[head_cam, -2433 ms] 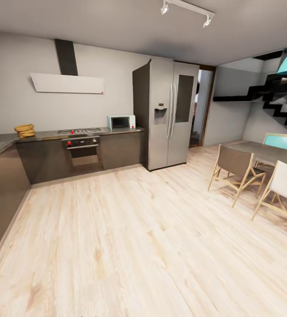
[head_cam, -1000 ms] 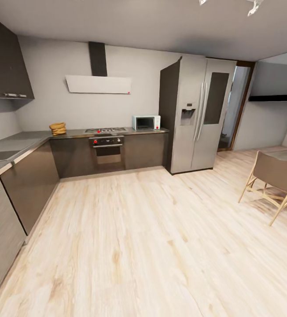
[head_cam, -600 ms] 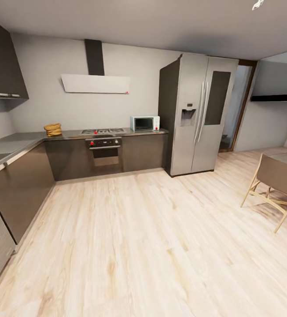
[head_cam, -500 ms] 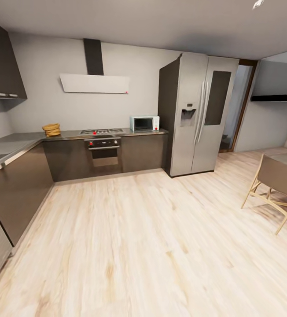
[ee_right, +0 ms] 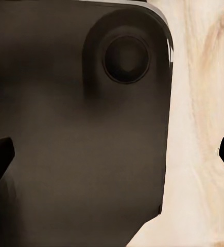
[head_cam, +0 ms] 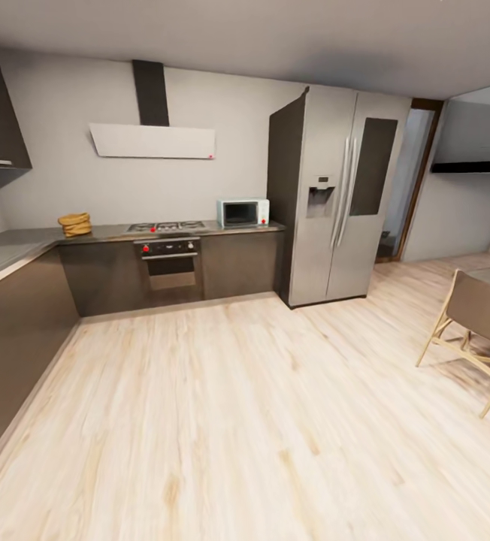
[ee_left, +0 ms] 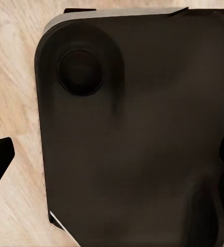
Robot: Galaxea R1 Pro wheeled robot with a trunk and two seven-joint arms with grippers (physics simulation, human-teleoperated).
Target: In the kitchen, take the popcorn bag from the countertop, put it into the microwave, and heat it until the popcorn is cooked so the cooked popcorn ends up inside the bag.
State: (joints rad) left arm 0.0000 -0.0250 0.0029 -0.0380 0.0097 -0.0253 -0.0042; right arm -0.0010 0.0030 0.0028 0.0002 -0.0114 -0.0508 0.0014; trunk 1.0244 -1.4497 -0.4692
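Two things matter here, and both sit far across the pale wood floor [head_cam: 260,421] from the robot. The popcorn bag [head_cam: 75,224] rests on the surface [head_cam: 19,242] at the far left, near the corner of the L. The microwave [head_cam: 243,213] stands on the same run, well apart to the right, past the hob [head_cam: 166,225] and just beside the fridge [head_cam: 335,191]. The bag therefore lies ahead and to the robot's left, likely favouring the left arm. Each gripper's fingertips sit wide apart at the edges of its wrist view, holding nothing, above the robot's dark base [ee_left: 142,128].
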